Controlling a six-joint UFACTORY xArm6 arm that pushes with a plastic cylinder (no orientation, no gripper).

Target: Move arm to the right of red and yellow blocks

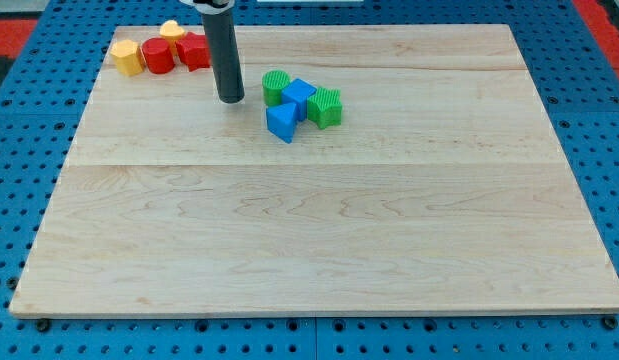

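At the view's top left a yellow block [127, 57], a red cylinder [158, 56], a red block [192, 50] and a second yellow block [171, 30] lie in a tight cluster. My tip [230, 99] rests on the board just right of and below the red block, a short gap apart. The dark rod rises from it toward the view's top edge and hides part of the red block's right side.
A second cluster lies right of my tip: a green cylinder [276, 88], a blue cube [299, 95], a green block [326, 107] and a blue block [282, 121]. The wooden board [319, 230] sits on a blue pegboard table.
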